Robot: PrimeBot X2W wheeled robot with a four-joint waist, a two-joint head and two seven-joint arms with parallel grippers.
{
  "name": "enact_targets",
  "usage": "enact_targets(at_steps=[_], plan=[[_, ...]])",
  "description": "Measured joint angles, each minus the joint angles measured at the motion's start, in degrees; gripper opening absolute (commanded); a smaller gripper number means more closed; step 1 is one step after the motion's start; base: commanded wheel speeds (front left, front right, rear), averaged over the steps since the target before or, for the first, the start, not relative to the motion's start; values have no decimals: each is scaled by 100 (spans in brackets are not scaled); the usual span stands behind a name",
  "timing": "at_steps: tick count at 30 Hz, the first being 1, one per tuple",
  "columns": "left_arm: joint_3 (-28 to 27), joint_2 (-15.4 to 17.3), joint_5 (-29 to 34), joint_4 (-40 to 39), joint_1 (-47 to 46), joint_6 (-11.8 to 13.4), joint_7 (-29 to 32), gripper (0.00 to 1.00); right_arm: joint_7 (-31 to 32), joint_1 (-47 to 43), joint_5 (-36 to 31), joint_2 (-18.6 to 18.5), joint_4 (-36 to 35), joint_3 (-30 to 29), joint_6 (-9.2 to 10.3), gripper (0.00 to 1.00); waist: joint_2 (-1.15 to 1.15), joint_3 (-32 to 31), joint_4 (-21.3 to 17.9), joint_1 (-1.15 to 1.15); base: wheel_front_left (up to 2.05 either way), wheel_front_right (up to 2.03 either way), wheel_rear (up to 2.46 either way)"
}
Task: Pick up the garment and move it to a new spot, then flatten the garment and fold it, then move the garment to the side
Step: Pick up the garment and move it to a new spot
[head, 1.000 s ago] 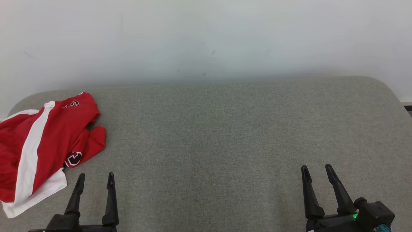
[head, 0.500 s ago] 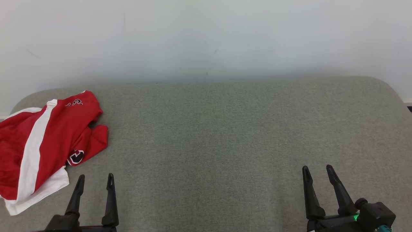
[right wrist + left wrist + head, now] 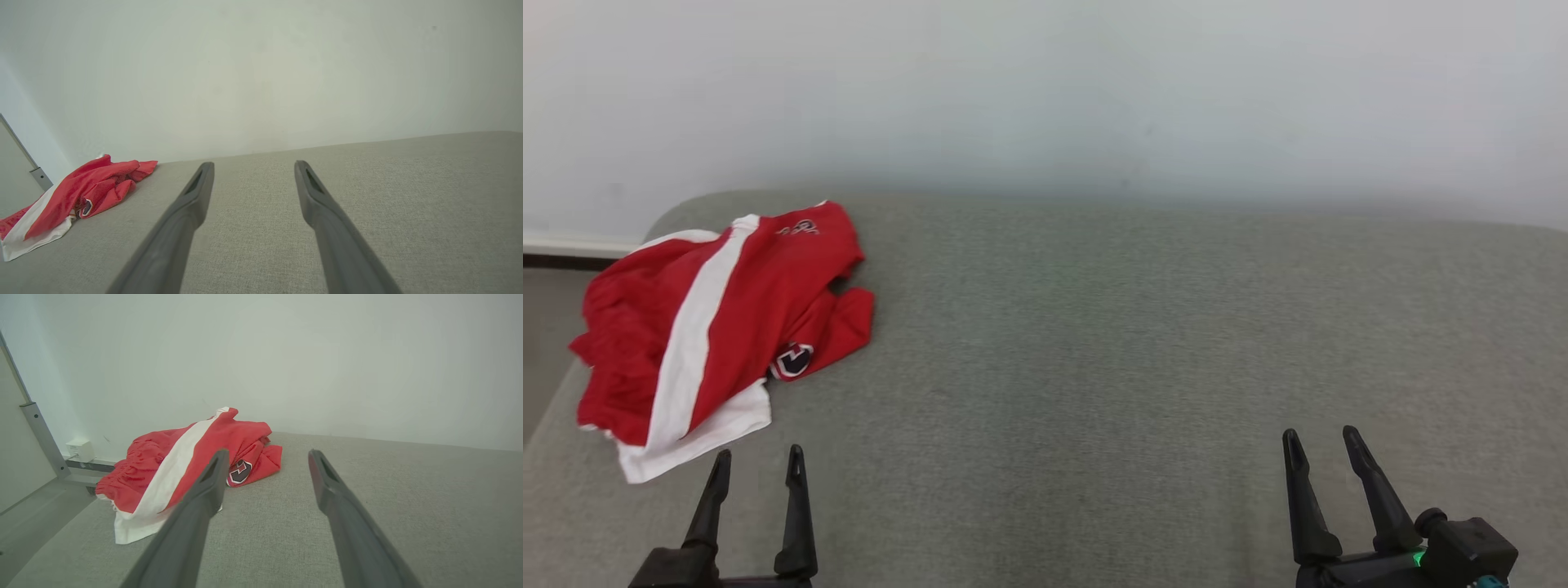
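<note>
Red garment [image 3: 768,302], white-striped, crumpled at far left of grey fabric surface [image 3: 1094,367], near its edge. Left hand [image 3: 758,452] just short of it, fingers spread wide, holding nothing. Right hand [image 3: 1319,433] likewise spread and empty, well apart at right.

Note the garment [image 3: 719,327]: bright red, crossed by one broad white stripe, with a white panel along its lower edge. On one red fold you will see a dark emblem [image 3: 792,359] outlined in white. The cushion [image 3: 1094,367] beneath it is a uniform grey-green weave, finely flecked. The wall [image 3: 1045,82] is plain off-white with a faint green cast. Your left gripper [image 3: 758,452] and right gripper [image 3: 1319,433] have matt black fingers, and a green light [image 3: 1419,559] glows at the right one's base. The wall box [image 3: 79,449] is white, the post [image 3: 41,433] grey.
</note>
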State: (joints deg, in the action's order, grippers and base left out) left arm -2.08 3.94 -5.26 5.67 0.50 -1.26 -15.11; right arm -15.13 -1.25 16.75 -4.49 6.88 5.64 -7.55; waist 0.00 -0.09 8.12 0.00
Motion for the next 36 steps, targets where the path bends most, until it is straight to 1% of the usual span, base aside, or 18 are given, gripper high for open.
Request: enact_targets(at_steps=[8, 15, 16, 27, 31, 36], plan=[[-134, -16, -25, 27, 4, 21, 0, 100, 0, -4, 4, -19, 22, 58, 0, 100, 0, 38, 607, 0, 0, 0, 0], [-118, -47, 14, 29, 12, 74, 0, 100, 0, -10, 4, -45, 23, 101, 0, 100, 0, 73, 1138, 0, 0, 0, 0], [-118, -47, 14, 29, 12, 74, 0, 100, 0, -10, 4, -45, 23, 101, 0, 100, 0, 73, 1138, 0, 0, 0, 0], [-225, -68, 12, 7, 67, 125, 0, 100, -1, -11, 0, -89, 24, 119, 0, 100, 0, 163, 1886, 0, 0, 0, 0], [-346, -73, -12, -41, 122, 143, 0, 100, 0, 36, -3, -93, 46, 227, 0, 100, 0, 203, 2082, 0, 0, 0, 0], [-402, -87, -29, -176, 216, 229, 0, 100, 0, 142, 13, -125, 113, 312, 0, 100, 0, 299, 2165, 0, 0, 0, 0]])
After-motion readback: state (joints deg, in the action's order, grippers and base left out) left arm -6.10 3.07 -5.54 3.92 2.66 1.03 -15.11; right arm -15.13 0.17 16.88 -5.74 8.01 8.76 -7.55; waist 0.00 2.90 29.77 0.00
